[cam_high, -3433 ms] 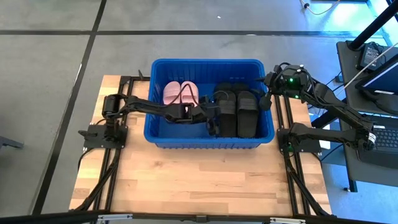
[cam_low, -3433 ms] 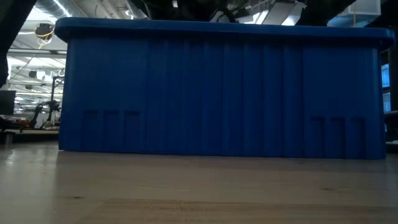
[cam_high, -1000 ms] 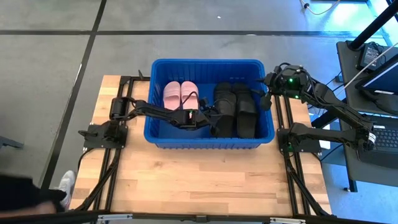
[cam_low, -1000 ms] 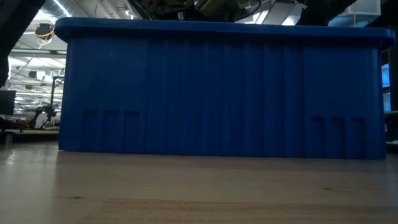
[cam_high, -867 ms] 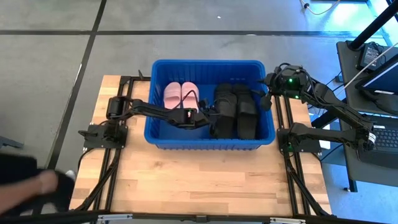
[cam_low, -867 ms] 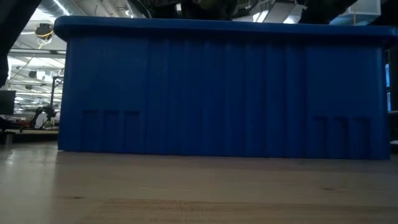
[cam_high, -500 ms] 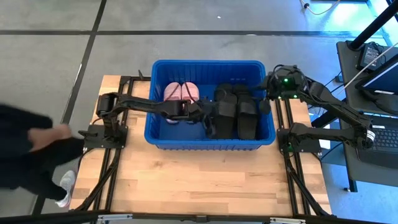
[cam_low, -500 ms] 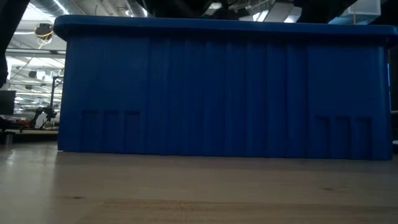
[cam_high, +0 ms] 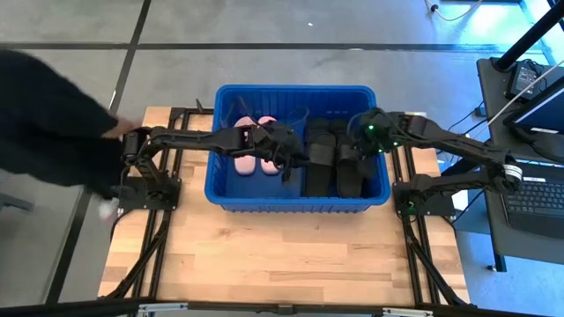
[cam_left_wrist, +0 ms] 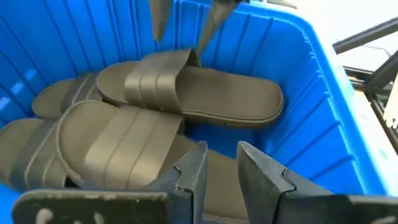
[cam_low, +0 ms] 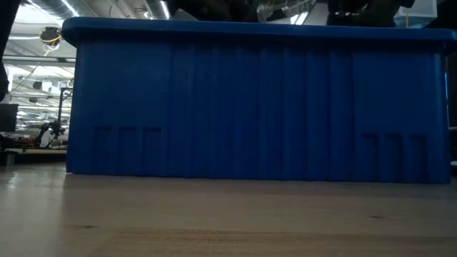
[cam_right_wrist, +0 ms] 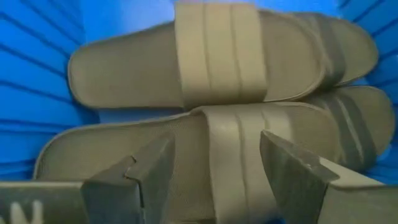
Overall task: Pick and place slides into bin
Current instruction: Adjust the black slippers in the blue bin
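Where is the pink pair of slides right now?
In the high view the pink pair lies inside the blue bin, in its left half, partly under the left arm, with the black slides to its right.

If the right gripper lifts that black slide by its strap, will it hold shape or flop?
The black slide has a thick flat sole, so it would likely stay stiff. Its wide ribbed strap may flex slightly. It looks foam-like, probably light.

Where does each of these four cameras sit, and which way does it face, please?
High view: overhead, straight down; both arms reach into the bin.
Low view: table height, facing the bin's wall; no gripper shows.
Left wrist view: inside the bin, over the black slides; left gripper narrowly parted.
Right wrist view: over the same slides; right gripper open.
Shared: bin in all views.
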Motion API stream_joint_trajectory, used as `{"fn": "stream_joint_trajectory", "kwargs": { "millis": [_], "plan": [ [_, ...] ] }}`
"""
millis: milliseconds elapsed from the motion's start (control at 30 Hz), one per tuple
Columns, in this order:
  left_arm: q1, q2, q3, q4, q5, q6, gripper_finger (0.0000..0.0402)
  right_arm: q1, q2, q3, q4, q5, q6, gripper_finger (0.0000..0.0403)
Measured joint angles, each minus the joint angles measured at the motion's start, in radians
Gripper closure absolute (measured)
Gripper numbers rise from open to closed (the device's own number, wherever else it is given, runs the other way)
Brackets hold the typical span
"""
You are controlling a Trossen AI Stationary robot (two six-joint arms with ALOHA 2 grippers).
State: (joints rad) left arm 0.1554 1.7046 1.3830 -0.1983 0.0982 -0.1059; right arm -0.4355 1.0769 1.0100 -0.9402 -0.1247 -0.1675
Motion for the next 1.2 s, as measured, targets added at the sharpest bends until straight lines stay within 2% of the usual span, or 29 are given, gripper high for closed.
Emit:
{"fn": "stream_joint_trajectory", "kwargs": {
  "millis": [233, 500, 700, 1200],
  "plan": [
    [-0.001, -0.008, 0.000, -0.008, 0.001, 0.001, 0.0319, 0.040, 0.070, 0.000, -0.031, -0.005, -0.024, 0.0169],
    [0.009, -0.008, 0.000, -0.038, 0.001, 0.000, 0.0319, 0.131, 0.076, 0.000, -0.124, -0.058, -0.001, 0.0169],
    [0.011, -0.008, 0.000, -0.038, 0.003, 0.000, 0.0319, 0.197, 0.119, 0.000, -0.116, -0.061, 0.028, 0.0169],
    [0.019, -0.007, 0.000, -0.059, 0.005, 0.003, 0.0319, 0.232, 0.319, 0.006, -0.144, -0.018, 0.008, 0.0169]
  ]
}}
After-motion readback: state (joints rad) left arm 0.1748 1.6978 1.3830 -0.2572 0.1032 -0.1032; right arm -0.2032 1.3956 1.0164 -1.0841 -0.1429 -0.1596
